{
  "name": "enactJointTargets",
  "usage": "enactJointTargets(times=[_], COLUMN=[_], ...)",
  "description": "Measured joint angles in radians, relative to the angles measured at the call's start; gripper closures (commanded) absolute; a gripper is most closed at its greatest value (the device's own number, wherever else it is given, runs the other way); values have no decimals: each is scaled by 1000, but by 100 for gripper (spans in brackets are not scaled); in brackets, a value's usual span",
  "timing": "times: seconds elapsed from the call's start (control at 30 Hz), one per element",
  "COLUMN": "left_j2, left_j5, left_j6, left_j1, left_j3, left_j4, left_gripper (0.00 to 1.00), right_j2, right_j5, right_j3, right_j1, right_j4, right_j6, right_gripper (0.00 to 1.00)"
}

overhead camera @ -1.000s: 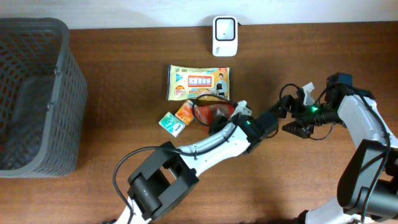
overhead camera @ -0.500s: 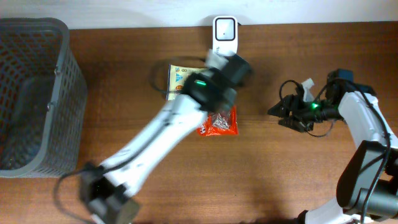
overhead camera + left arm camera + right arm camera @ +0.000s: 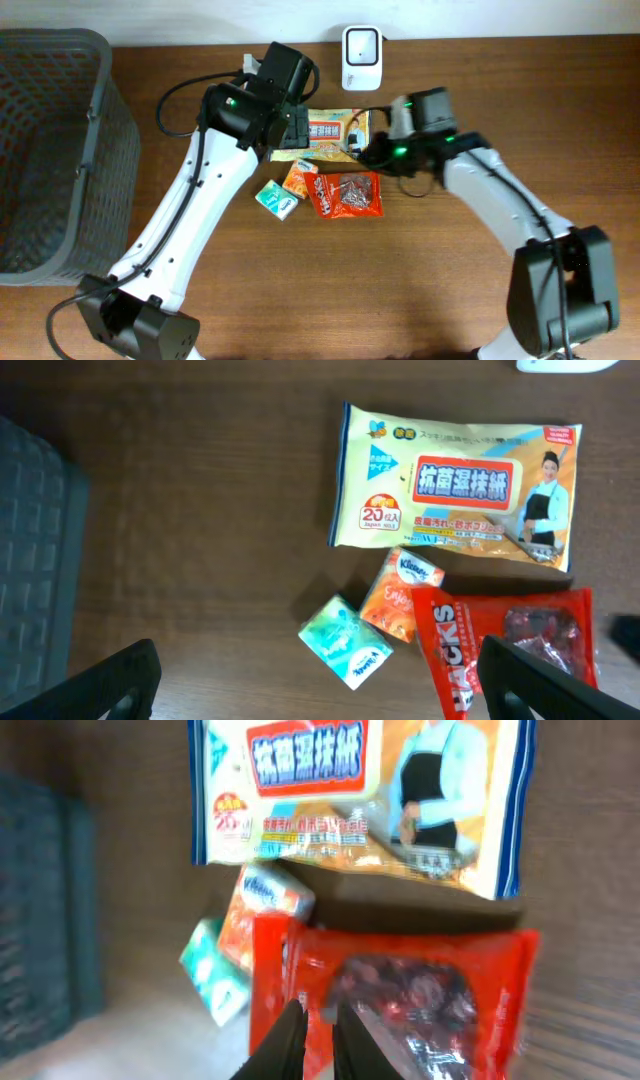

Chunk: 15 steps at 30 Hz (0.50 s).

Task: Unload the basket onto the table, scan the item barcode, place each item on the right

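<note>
Right end effector [image 3: 318, 1040], fingers almost pressed together, sits over the red snack pouch [image 3: 400, 990]; I cannot tell if it pinches. Left end effector [image 3: 320, 685], spread wide, hovers above the wipes pack [image 3: 455, 485]. The pouch lies on the worktop [image 3: 450, 300] at the pack's 6 o'clock, the scanner [image 3: 361, 45] at 12.

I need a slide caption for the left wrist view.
Open left tool above a yellow wipes pack, orange tissue pack, green packet and red snack bag.

Glossy plastic snack bag [image 3: 470, 645]; matt wooden table [image 3: 200, 510]
</note>
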<state>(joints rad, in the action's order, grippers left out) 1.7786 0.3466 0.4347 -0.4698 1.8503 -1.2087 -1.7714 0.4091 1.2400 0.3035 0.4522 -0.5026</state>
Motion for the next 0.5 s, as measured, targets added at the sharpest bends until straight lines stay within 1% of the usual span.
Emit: enactJointTargets(times=[0.07,0.17,0.2,0.23,0.33,0.4,0.5], left_j2=[0,0,0,0,0,0,0], left_j5=[-4,-11,-15,-22,-41,-51,-60], left_j6=[0,0,0,0,0,0,0], left_j1=[0,0,0,0,0,0,0], left_j3=[0,0,0,0,0,0,0], left_j4=[-3,-5,-5,-5,-6,-7,-7], left_gripper=[0,1,0,1,1,1,1], right_j2=[0,-1,-5,-13,-72,-119,-131], right_j5=[-113,-233,-262,-285,-315,-315,-315], right_j3=[0,0,0,0,0,0,0], right_j1=[61,108,118,126,135,135,135], right_j4=[-28,-39,-43,-51,-56,-13,28], right_j6=[-24,-48,-51,-56,-71,-92,-109], right_gripper=[88,89,95,96,96,96,96])
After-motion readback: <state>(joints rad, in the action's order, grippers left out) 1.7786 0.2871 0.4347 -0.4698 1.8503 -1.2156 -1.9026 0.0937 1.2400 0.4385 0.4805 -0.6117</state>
